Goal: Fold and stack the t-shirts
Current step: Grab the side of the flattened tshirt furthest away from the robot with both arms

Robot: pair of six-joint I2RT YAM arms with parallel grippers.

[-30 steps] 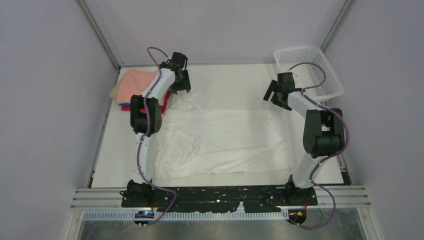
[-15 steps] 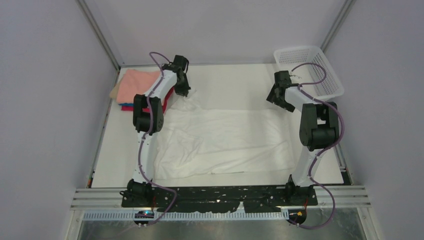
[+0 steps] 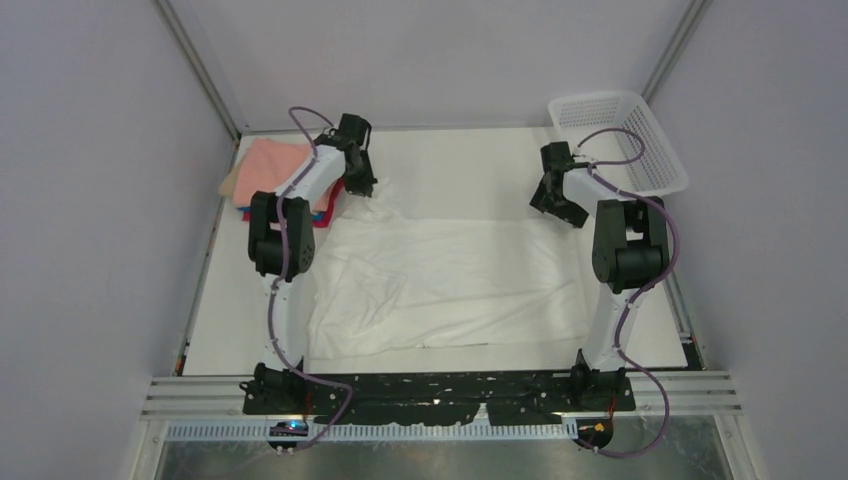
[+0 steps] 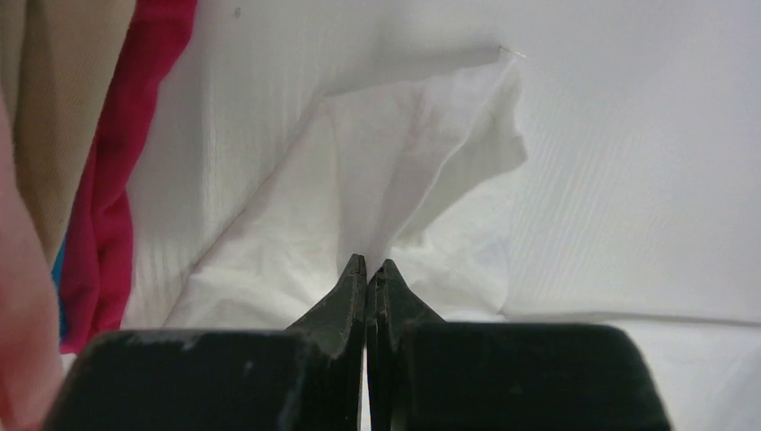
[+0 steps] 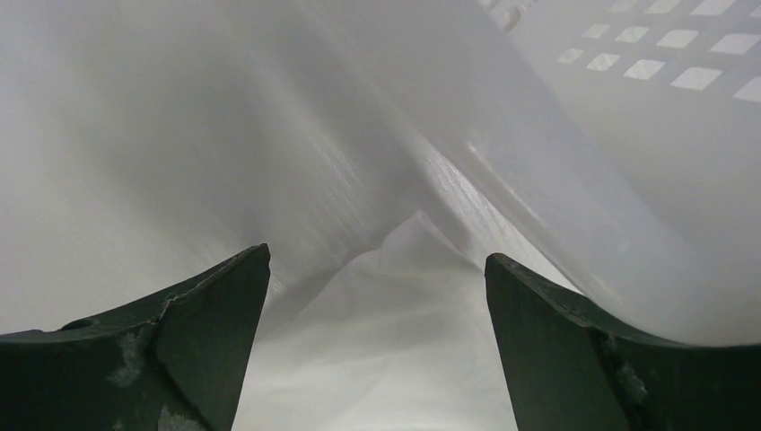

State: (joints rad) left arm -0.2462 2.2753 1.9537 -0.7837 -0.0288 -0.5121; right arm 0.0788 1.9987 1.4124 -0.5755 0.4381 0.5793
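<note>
The white t-shirt (image 3: pixel 450 280) lies spread across the counter (image 3: pixel 460 160). At its 11 o'clock corner the left hand (image 4: pixel 369 267), angled down, is pinched shut on a raised fold. At its 1 o'clock corner the right hand (image 5: pixel 377 260) points down, fingers spread wide. The folded t-shirts (image 3: pixel 270 170) are stacked at the left hand's 9 o'clock.

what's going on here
Two arms are working on a white shirt spread on the table. The left gripper is pinched shut on its far left corner; the right gripper is open over the far right corner, beside the basket. A stack of folded shirts sits at far left.
</note>
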